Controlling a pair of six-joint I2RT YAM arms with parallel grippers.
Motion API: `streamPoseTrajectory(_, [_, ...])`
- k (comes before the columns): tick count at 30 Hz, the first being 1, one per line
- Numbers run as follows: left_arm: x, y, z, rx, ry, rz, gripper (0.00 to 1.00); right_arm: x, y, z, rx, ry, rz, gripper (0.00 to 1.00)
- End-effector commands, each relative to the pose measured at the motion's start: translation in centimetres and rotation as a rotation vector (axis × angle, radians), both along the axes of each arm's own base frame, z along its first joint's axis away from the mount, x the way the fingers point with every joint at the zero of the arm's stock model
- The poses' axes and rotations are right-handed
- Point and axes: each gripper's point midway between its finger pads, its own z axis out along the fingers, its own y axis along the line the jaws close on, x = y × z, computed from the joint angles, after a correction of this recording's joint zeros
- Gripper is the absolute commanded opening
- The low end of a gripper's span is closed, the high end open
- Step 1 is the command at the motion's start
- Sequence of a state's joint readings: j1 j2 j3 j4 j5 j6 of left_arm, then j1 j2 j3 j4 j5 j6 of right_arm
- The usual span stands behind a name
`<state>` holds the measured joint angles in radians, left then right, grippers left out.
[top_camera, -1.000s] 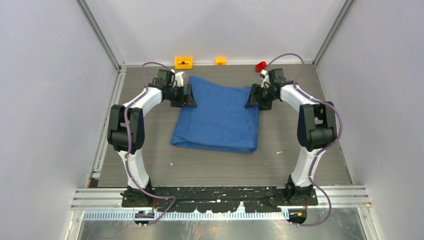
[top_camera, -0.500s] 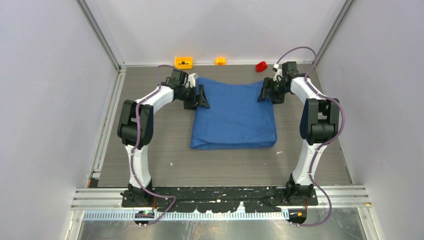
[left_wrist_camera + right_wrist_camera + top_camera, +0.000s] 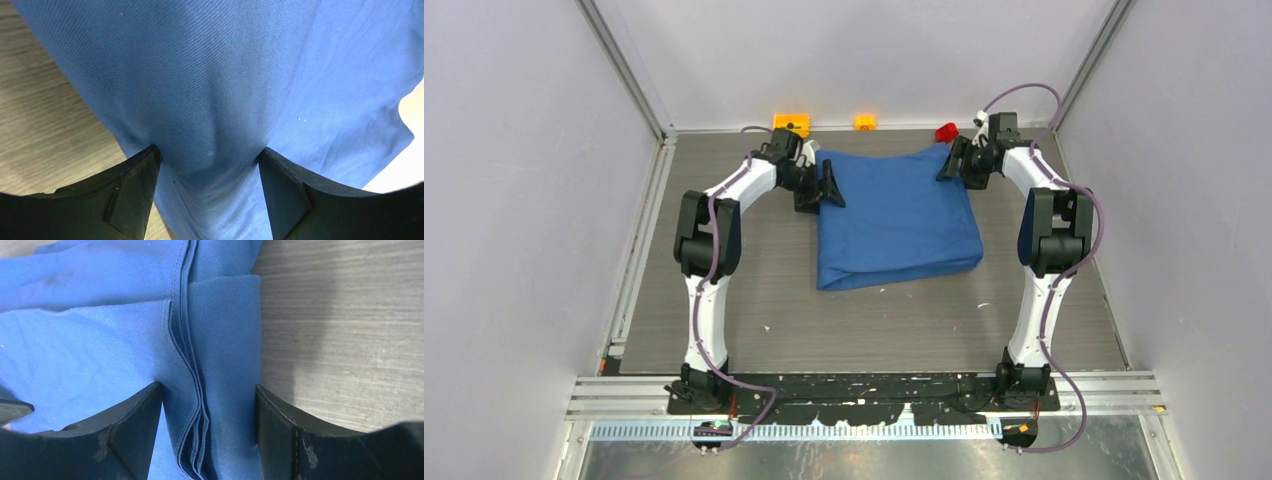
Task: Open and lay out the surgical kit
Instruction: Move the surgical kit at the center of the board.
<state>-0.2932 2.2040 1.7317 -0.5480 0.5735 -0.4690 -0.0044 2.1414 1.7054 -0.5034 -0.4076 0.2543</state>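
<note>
Blue cloth wrap (image 3: 899, 225) lies folded shut on the far half of the table (image 3: 754, 290), so the opening step looks barely begun. At its far corners the left gripper (image 3: 829, 188) and right gripper (image 3: 951, 165) each pinch a thick fold, jaws wide around it. Next, the flaps probably need drawing apart. Whatever the wrap holds is hidden; no basket or tray shows.

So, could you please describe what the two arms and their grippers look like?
The left arm and right arm have glossy white links with chunky black joint housings on black bases. A purple-grey cable runs loosely along each. The left gripper and right gripper carry matte black wedge-shaped fingers, slightly scuffed.
</note>
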Motion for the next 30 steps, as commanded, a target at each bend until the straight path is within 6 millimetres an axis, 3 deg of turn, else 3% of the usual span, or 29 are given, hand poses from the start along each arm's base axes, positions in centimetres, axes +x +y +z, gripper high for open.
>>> streamPoseTrajectory(1, [2.9, -3.1, 0.3, -0.066, -0.098, -0.034, 0.73, 1.0, 7.1, 4.4, 0.243, -0.088, 0.129, 0.68])
streamPoseTrajectory(10, [6.3, -2.2, 1.7, -0.06, -0.137, 0.001, 0.73, 1.1, 7.6, 4.8, 0.251, -0.101, 0.114, 0.68])
streamPoseTrajectory(16, [7.0, -1.4, 2.7, -0.063, -0.155, 0.017, 0.73, 1.2, 8.1, 4.9, 0.244, -0.106, 0.114, 0.69])
streamPoseTrajectory(20, [6.9, -0.6, 3.8, -0.056, -0.176, 0.013, 0.77, 1.3, 7.3, 5.8, 0.186, -0.133, 0.118, 0.72])
streamPoseTrajectory(23, [6.7, 0.2, 5.9, -0.045, -0.229, 0.0, 0.83, 1.2, 5.9, 7.5, 0.108, -0.19, 0.12, 0.77])
streamPoseTrajectory(26, [6.8, 1.7, 8.7, -0.011, -0.32, -0.009, 0.98, 1.1, 3.9, 10.3, 0.027, -0.266, 0.11, 0.81])
streamPoseTrajectory(30, [6.7, 3.3, 14.0, 0.061, -0.518, -0.038, 1.0, -0.1, 1.0, 13.9, -0.07, -0.346, 0.076, 0.84])
